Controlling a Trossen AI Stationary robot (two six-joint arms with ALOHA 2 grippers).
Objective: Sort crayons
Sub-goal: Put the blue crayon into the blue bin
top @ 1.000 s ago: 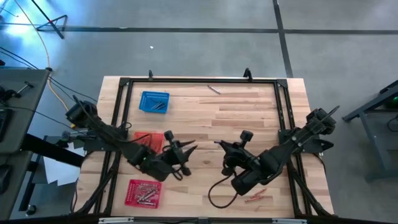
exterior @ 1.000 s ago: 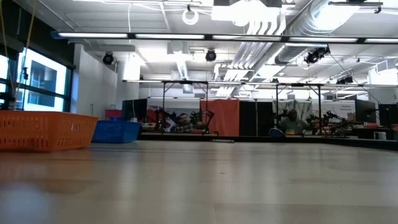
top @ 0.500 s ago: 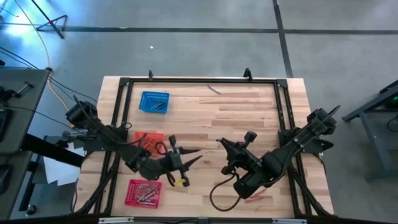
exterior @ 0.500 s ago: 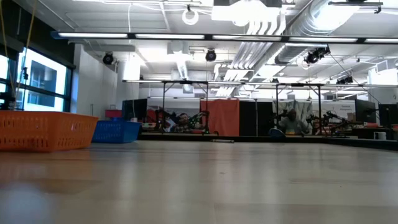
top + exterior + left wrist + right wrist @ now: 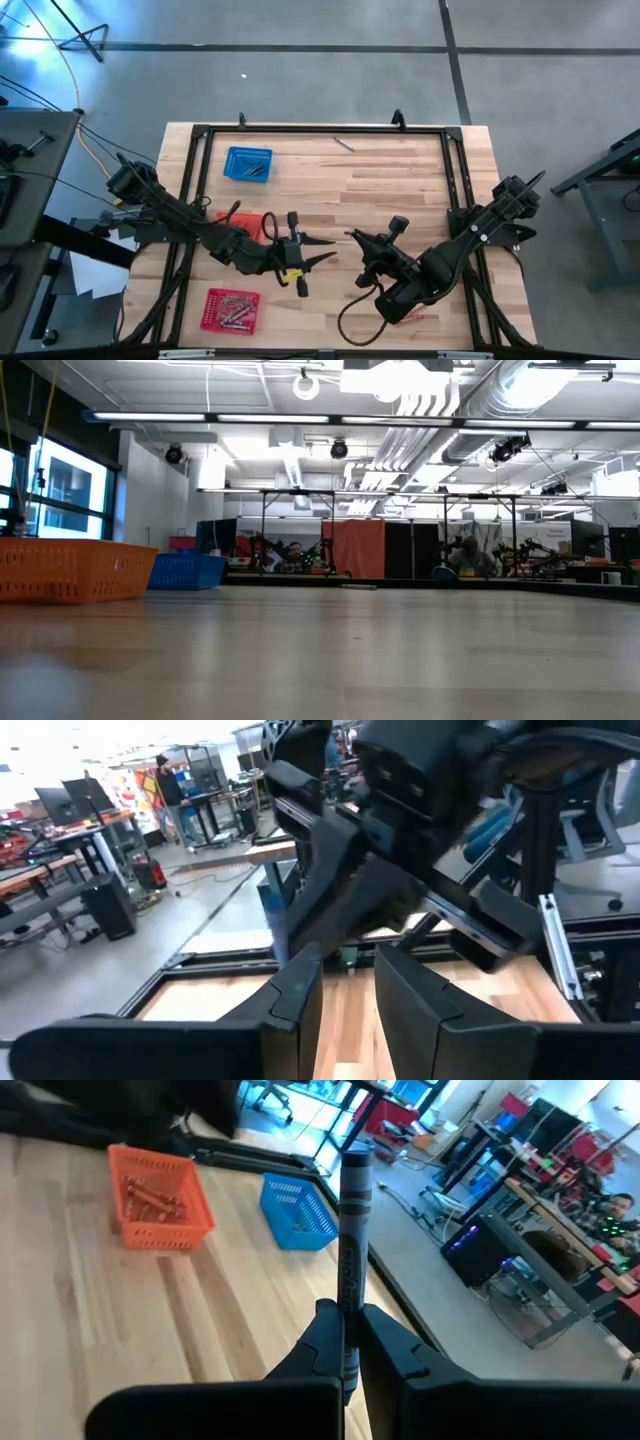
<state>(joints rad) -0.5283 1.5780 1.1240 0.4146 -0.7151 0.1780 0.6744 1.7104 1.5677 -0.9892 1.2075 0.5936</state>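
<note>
The right end effector (image 5: 345,1342), above the worktop's (image 5: 400,190) middle, clenches one grey crayon (image 5: 353,1250) roughly level. The left end effector (image 5: 318,250) hovers nearby, fingers (image 5: 300,985) slightly parted, grasping nothing. Three baskets line the left edge: blue basket (image 5: 247,164), orange basket (image 5: 242,222), red basket (image 5: 231,309), each containing crayons.

Item, my rig: two arms, both matte black, built of chunky angular segments. Left arm (image 5: 190,222) carries a small yellow marking near its wrist and a thin black cable by its forearm. Right arm (image 5: 470,238) trails a looped black cable below its wrist. Left gripper (image 5: 347,982) and right gripper (image 5: 346,1342): two dark, flat, tapering fingers each.
</note>
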